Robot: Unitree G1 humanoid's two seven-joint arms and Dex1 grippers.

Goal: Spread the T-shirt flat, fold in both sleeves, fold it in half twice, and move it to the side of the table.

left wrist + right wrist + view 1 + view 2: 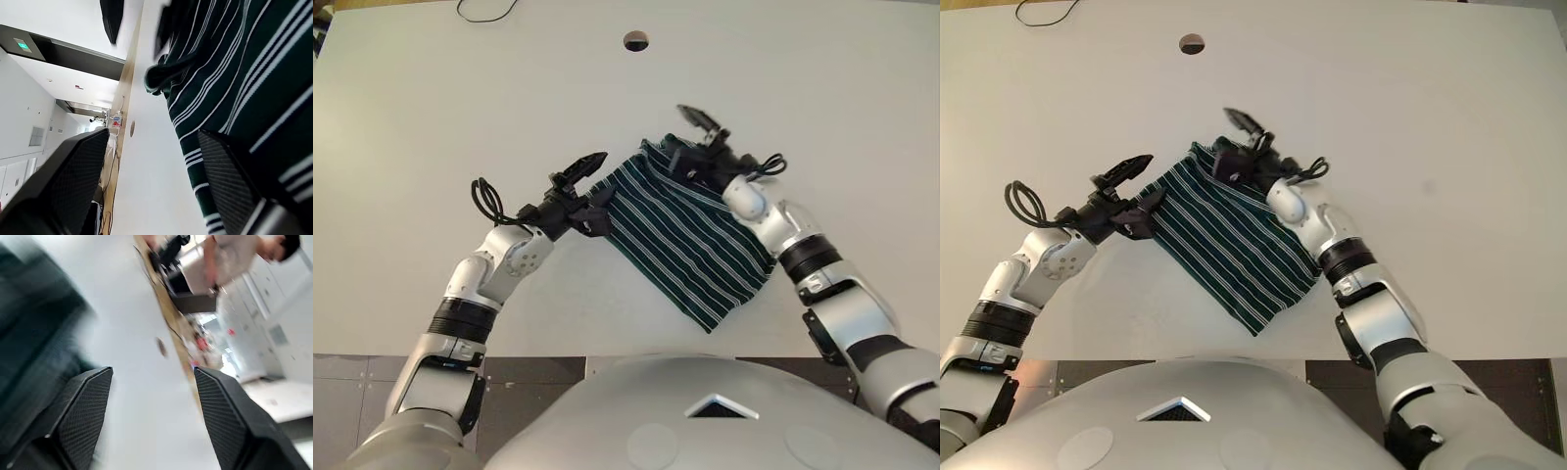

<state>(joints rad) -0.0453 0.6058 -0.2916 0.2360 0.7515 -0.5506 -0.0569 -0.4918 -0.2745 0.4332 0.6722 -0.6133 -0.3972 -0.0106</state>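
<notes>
T-shirt (pixel 685 235), striped, far corner hidden behind right gripper (pixel 678 132), left gripper (pixel 599 191) alongside, both jaws spread

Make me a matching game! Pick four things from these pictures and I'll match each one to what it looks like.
Things:
1. T-shirt
2. table
3. cable
4. hole

Looks:
A. small and round, in the far part of the tabletop
B. plain white, wide and flat
C. dark green with thin white stripes
D. thin and black, looping at the table's far edge

Pairs: 1-C, 2-B, 3-D, 4-A
</notes>
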